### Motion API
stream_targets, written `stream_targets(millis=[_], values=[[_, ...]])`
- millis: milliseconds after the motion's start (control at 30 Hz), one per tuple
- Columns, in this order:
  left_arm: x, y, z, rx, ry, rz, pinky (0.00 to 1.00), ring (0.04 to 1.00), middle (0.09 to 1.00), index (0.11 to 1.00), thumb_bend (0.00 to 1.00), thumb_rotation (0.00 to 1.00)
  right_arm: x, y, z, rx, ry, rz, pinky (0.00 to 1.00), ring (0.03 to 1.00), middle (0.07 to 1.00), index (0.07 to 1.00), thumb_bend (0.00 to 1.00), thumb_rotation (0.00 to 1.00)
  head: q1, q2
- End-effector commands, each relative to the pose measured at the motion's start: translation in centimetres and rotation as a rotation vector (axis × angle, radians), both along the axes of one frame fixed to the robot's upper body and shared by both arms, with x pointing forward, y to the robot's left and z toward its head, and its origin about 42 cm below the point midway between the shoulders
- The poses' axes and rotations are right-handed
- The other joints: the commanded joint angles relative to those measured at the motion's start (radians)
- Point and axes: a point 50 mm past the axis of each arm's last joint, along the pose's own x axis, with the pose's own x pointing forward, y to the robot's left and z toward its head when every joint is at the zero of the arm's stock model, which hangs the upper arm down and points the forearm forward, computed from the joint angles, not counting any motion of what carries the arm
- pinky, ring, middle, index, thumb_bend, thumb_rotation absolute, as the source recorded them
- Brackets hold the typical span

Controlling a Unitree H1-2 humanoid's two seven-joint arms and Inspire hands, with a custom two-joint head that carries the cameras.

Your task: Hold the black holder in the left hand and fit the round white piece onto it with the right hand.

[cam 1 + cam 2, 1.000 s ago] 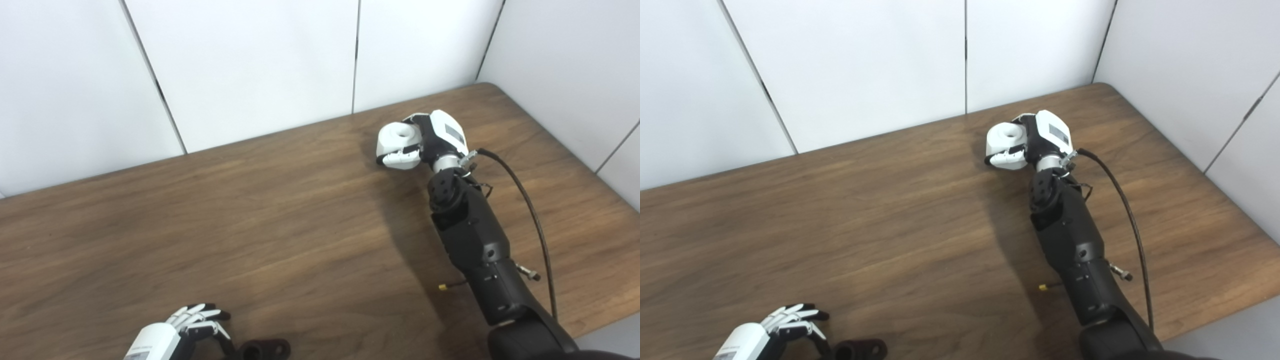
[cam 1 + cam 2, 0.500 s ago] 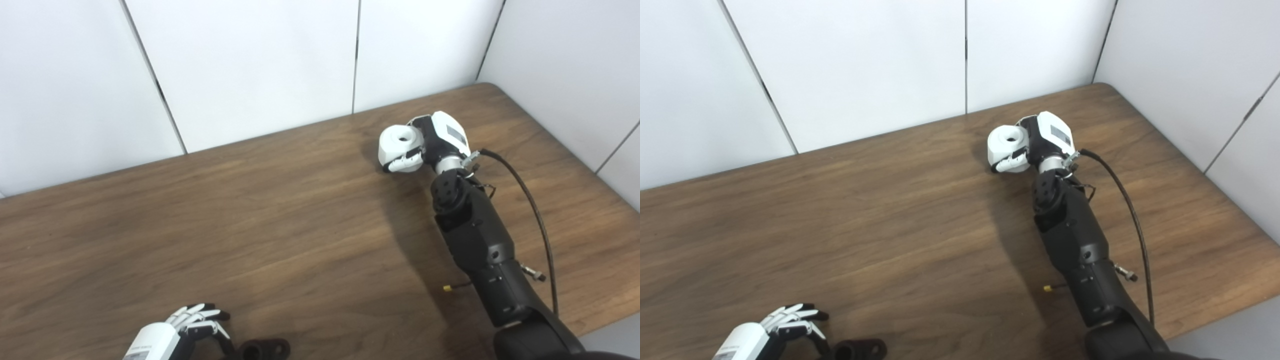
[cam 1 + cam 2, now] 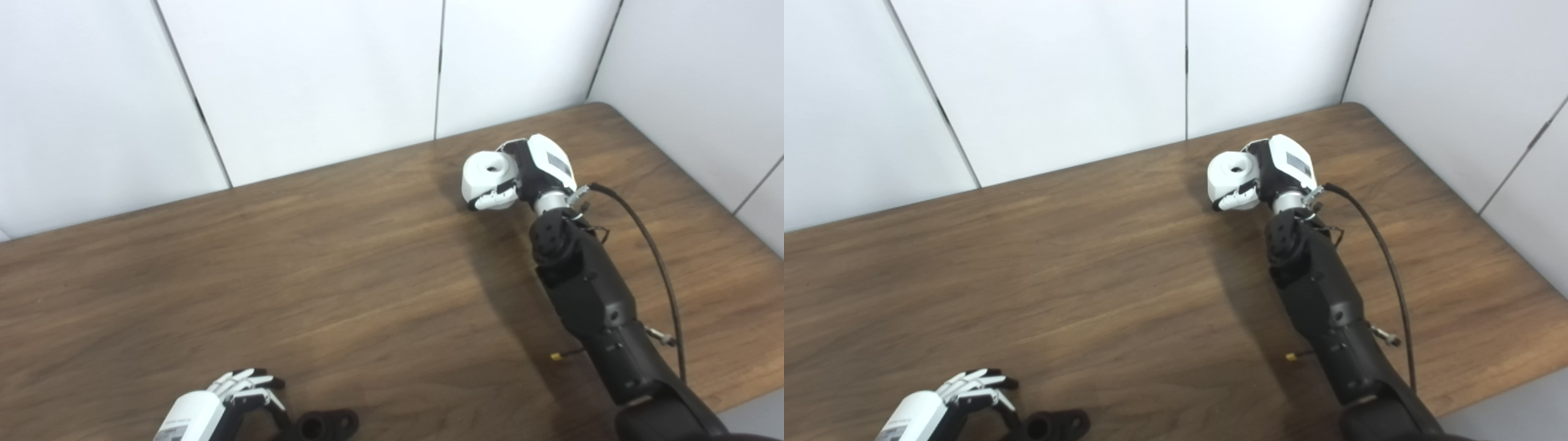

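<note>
While the right hand curls its fingers around the white piece | left hand fingers curled, black holder held between thumb and fingers | risk: holder turns in the grip if nudged

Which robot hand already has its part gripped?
The right robot hand, far across the table, is closed around the round white piece. The left robot hand also has the black holder gripped.

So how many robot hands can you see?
2. The left hand is at the near table edge holding the black plastic holder; the right hand is far back, gripping the round white piece.
</note>
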Motion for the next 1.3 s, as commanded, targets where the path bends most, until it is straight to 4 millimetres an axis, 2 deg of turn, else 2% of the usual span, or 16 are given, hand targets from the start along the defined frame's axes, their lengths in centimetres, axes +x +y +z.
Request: stream_targets(millis=[0,100,300,500,633,833,1267], values=[[0.2,0.0,-0.6,0.022,0.033,0.010,0.89,0.876,0.785,0.485,0.52,0.05,0.0,-0.2,3.0,-0.032,-0.093,0.034,0.78,0.878,0.796,0.484,0.52,0.13,0.001,0.000],[0.4,-0.6,-0.8,0.020,0.040,0.016,0.89,0.880,0.787,0.486,0.52,0.04,-1.3,0.2,3.8,-0.028,-0.097,0.071,0.78,0.867,0.789,0.484,0.52,0.14,0.036,0.001],[0.8,-1.9,-1.1,0.025,0.044,0.014,0.88,0.870,0.784,0.486,0.52,0.05,-4.9,1.8,5.7,-0.018,-0.080,0.212,0.91,0.907,0.809,0.484,0.52,0.14,0.113,0.014],[1.3,-2.9,-2.2,0.024,0.052,0.018,0.88,0.874,0.790,0.486,0.52,0.05,-9.0,4.1,6.7,-0.025,-0.038,0.331,0.88,0.910,0.808,0.482,0.52,0.14,0.181,0.026],[1.6,-3.4,-2.7,0.022,0.052,0.029,0.90,0.883,0.798,0.486,0.52,0.05,-11.3,5.4,6.4,-0.015,-0.014,0.364,0.92,0.931,0.822,0.482,0.53,0.14,0.211,0.037],[2.0,-3.8,-3.0,0.016,0.047,0.030,0.91,0.887,0.805,0.486,0.52,0.05,-13.5,7.2,5.5,0.014,-0.019,0.375,0.97,0.950,0.827,0.482,0.53,0.14,0.217,0.053],[2.4,-4.6,-3.0,0.028,0.048,0.013,0.91,0.891,0.809,0.487,0.52,0.05,-16.9,11.4,4.1,0.136,-0.067,0.434,1.00,0.979,0.857,0.483,0.53,0.14,0.222,0.074]])
